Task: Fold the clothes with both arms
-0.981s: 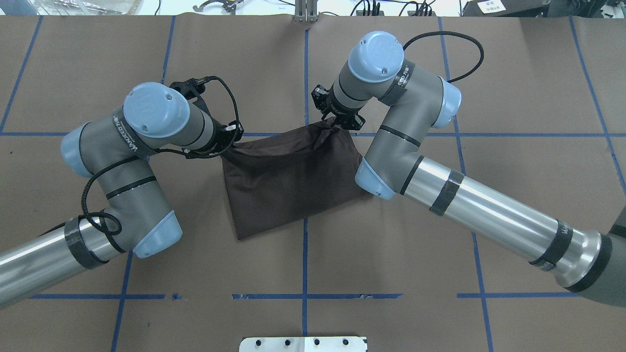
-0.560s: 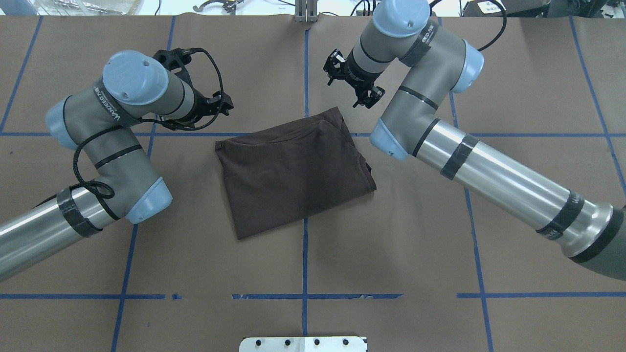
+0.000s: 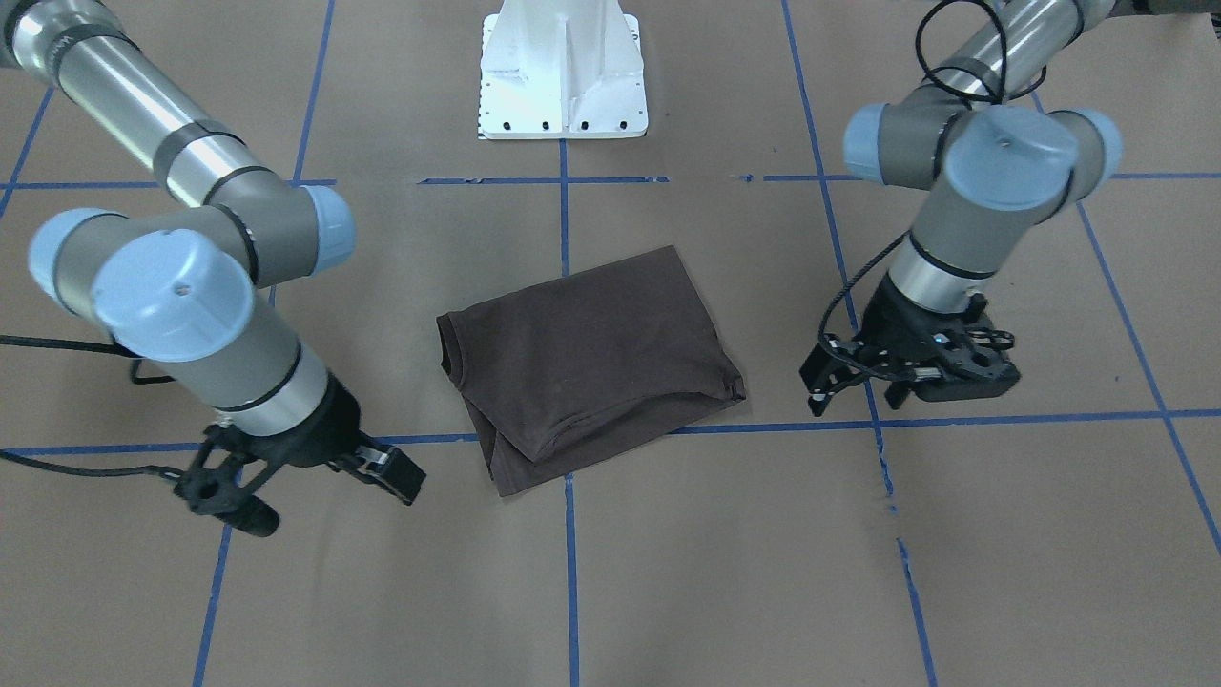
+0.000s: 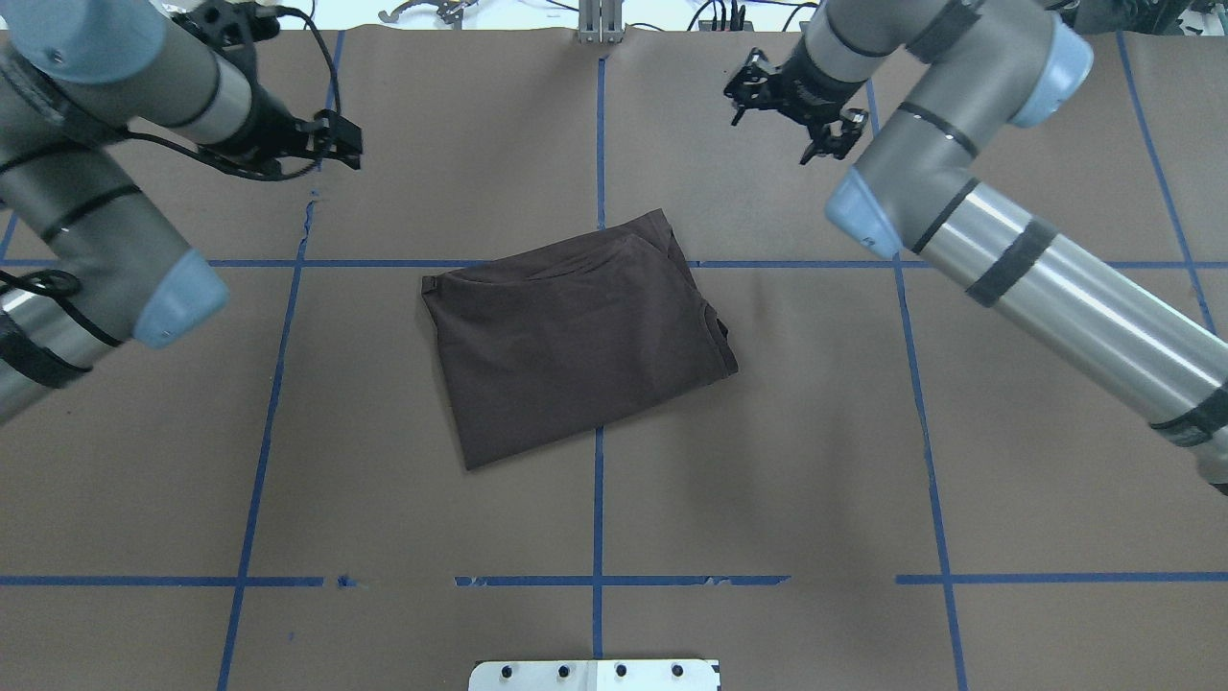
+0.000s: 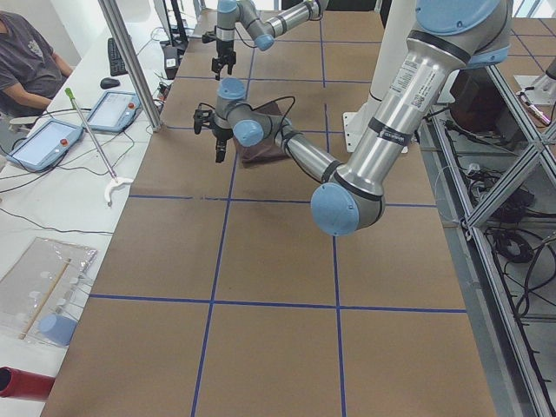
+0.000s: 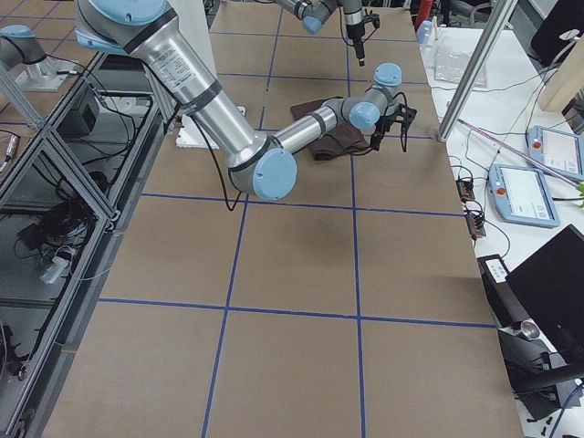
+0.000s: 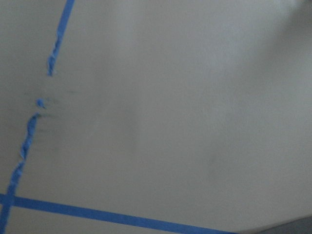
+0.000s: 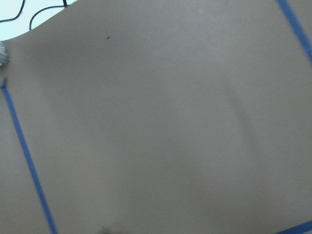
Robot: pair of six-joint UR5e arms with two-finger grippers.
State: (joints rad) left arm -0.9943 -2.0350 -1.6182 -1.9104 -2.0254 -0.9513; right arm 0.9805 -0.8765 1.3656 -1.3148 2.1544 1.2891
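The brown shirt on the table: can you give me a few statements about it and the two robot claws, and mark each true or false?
1. The T-shirt lies folded on the table. True.
2. The left gripper is clamped on the T-shirt. False: it hangs apart from it, holding nothing.
3. The right gripper holds nothing. True.
4. The T-shirt rests on the white base. False: it lies well apart from it.
5. A blue tape line runs under the T-shirt. True.

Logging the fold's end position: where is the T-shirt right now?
In the overhead view the T-shirt lies mid-view over a crossing of blue tape, untouched, with the left gripper and right gripper farther back on either side.
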